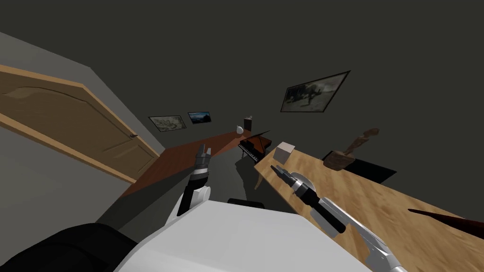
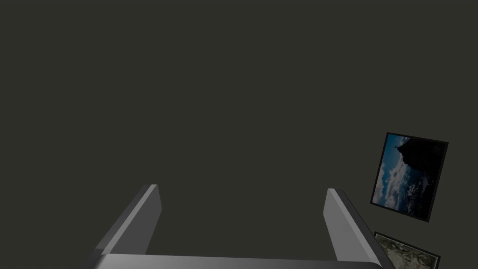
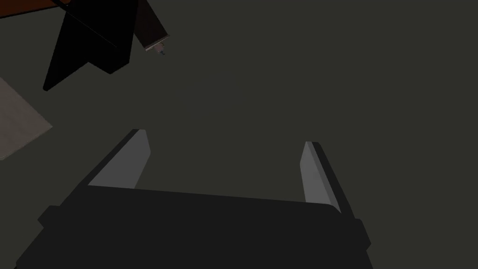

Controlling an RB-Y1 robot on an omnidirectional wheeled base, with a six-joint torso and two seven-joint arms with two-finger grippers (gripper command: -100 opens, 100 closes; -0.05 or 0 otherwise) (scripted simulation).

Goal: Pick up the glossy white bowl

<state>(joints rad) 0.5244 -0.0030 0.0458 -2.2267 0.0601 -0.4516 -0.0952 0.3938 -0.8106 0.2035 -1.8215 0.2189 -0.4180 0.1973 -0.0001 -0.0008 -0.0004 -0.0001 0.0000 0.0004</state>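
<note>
Two sets of jaws are seen released, and nothing is grasped or touched by either. The left jaws are raised on the left arm over the floor. In the left wrist view their fingers are spread about a third of the frame apart, with nothing between them. The right jaws are stretched out on the right arm above a light wooden desk, near a pale box. Their fingers are parted just as wide and are empty.

The white bowl is found on the light wooden desk. It is just beside the right jaws and well apart from a dark upright container. A small black grand piano is set on the floor beyond the desk.
</note>
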